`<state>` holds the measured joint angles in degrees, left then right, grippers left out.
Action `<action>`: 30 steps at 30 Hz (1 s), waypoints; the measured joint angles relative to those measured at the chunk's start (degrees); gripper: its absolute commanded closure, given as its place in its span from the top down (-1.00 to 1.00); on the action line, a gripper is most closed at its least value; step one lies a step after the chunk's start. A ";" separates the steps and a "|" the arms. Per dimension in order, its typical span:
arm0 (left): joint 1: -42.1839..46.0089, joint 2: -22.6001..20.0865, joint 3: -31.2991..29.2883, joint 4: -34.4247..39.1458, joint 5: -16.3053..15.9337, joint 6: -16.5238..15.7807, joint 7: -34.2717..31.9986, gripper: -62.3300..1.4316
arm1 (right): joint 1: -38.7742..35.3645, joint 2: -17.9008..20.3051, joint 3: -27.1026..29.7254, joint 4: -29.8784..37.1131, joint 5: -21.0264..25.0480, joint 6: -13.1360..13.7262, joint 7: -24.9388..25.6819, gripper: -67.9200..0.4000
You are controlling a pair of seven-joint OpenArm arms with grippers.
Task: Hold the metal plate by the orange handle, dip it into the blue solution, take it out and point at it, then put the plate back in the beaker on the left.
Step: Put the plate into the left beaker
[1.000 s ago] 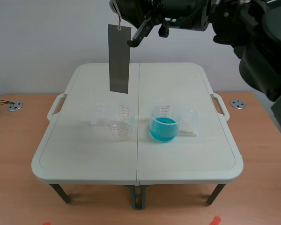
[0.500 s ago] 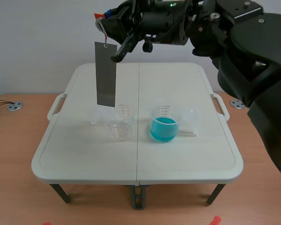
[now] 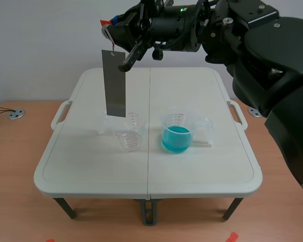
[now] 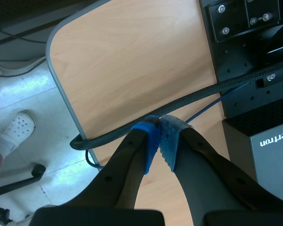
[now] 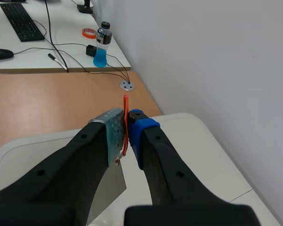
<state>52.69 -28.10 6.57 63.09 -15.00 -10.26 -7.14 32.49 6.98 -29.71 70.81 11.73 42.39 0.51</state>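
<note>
Low in the frame's centre, on my white counter (image 3: 91, 166), stand the empty clear beaker (image 3: 129, 135) and, to its right, the beaker of blue solution (image 3: 177, 136). Above the empty one, upper left of centre, the grey metal plate (image 3: 115, 83) hangs upright in the air. At the top, my right gripper (image 5: 126, 133) is pinched tight on the plate's orange handle (image 5: 125, 102). My left gripper (image 4: 159, 136) is closed, pads together, holding nothing.
</note>
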 measured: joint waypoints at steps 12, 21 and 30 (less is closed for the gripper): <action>0.00 0.00 0.00 0.00 0.00 0.00 0.00 -0.92 | 0.00 0.00 0.00 0.00 0.00 0.00 -0.66 -0.96; 0.00 -0.04 0.00 0.00 0.00 0.02 -0.07 -0.92 | 0.00 0.00 0.00 -2.89 0.00 0.00 -0.35 -0.96; -0.98 -0.02 0.00 0.00 0.00 0.00 -0.20 -0.92 | 0.00 -0.02 -0.07 -7.48 -0.02 -0.02 2.14 -0.96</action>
<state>51.70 -28.12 6.57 63.09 -15.00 -10.26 -7.33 32.49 6.96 -29.78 63.33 11.70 42.37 2.66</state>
